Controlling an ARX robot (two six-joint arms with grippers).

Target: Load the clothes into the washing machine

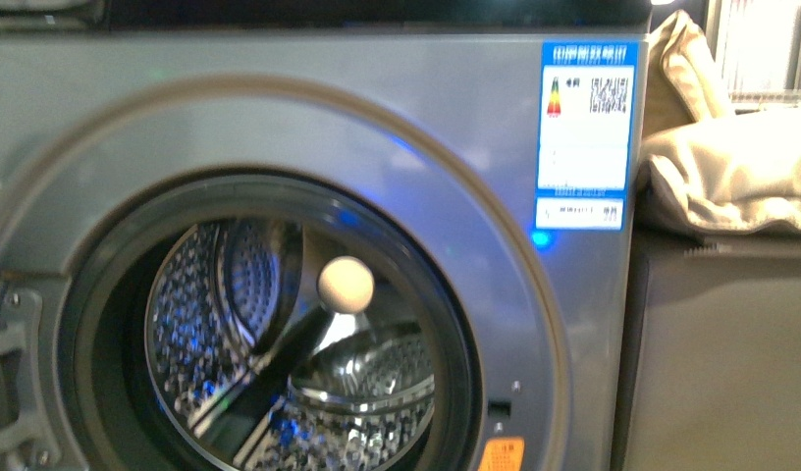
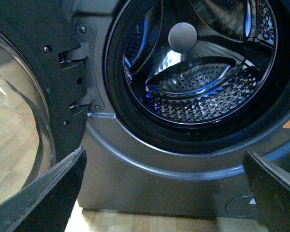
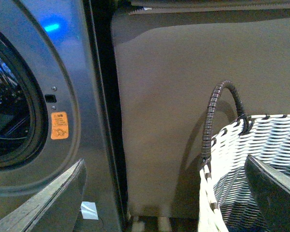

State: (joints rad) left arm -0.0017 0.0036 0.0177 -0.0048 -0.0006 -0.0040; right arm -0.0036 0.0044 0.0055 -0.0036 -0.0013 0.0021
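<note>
The washing machine (image 1: 455, 118) fills the front view, silver-grey, with its round mouth open onto the perforated steel drum (image 1: 357, 432). No clothes show in any view, and the part of the drum I can see holds none. My left gripper (image 2: 164, 159) hangs open, low in front of the porthole ring (image 2: 135, 145), with nothing between its dark fingers (image 2: 48, 193). The machine's door (image 2: 19, 121) stands swung open beside it. My right gripper (image 3: 164, 162) is open and empty too, between the washing machine (image 3: 34, 48) and a white woven basket (image 3: 246, 159).
A grey-brown cabinet (image 1: 730, 353) stands right of the machine, with beige padded fabric (image 1: 730, 167) lying on top. The basket has a dark arched handle (image 3: 222, 96). An orange sticker (image 3: 59, 125) marks the machine's front. Wooden floor (image 2: 135, 222) runs below.
</note>
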